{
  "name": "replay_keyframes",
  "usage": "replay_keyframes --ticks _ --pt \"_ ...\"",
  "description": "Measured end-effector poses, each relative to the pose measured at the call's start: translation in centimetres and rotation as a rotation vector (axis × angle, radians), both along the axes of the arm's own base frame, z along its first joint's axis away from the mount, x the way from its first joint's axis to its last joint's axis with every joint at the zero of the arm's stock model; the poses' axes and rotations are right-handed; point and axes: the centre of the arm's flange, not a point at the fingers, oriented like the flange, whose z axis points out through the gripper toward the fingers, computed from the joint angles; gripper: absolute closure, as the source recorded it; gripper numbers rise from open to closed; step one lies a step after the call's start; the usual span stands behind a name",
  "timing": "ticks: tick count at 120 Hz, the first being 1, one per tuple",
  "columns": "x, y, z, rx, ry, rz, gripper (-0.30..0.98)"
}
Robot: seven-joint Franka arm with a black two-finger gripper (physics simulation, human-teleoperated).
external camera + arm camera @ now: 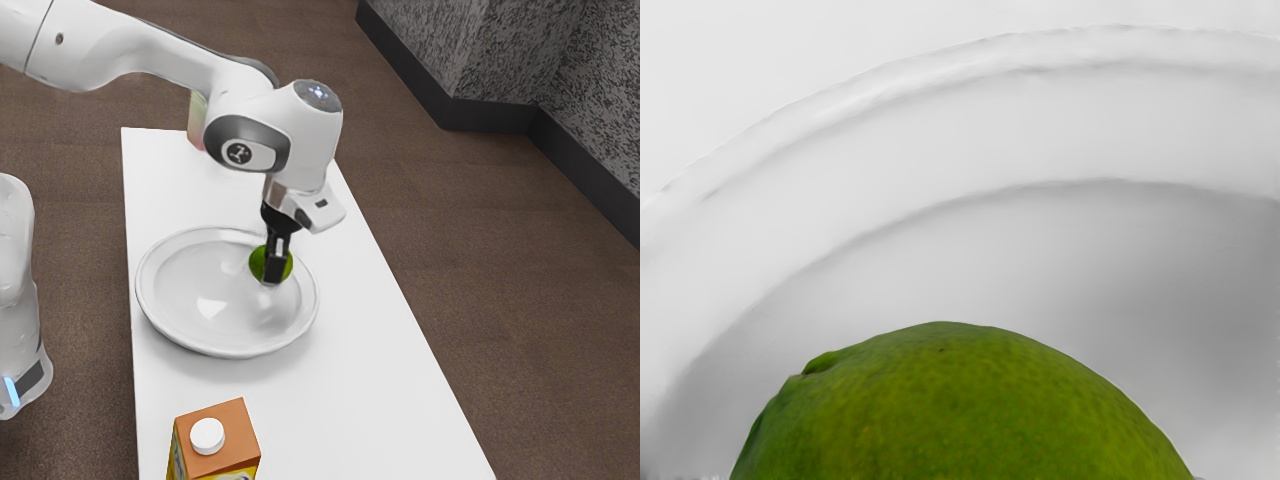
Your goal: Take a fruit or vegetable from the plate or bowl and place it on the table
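A lime (256, 262) is directly under the hand, at the gripper's (275, 268) tip, within the plate's (190, 290) rim. Whether the gripper is apart or clamped on it, I cannot tell.

That arm (150, 50) is smooth white, trimmed grey. It has a round dark badge (238, 153) and black gripper (274, 266).
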Motion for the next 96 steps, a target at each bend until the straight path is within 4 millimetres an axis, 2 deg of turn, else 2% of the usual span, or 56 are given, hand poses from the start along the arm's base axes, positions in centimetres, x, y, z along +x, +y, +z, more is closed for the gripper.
replay_keyframes --ticks 8,16,24,36,52,62,76,96 --pt "0.4 0.0 2.1 0.015 -0.024 -0.005 0.27" --pt "0.9 1.6 4.3 0.028 -0.039 0.024 0.27" --pt "0.8 4.6 5.8 0.042 -0.043 0.080 0.27" --pt "0.0 10.4 7.1 0.042 -0.032 0.181 0.27" --pt "-1.5 18.2 7.1 0.032 0.006 0.291 0.27" --pt "-2.6 21.9 6.8 0.031 0.030 0.335 0.27" --pt "-3.6 24.9 6.4 0.033 0.052 0.356 0.27" --pt "-3.9 25.5 6.1 0.047 0.067 0.330 0.28"
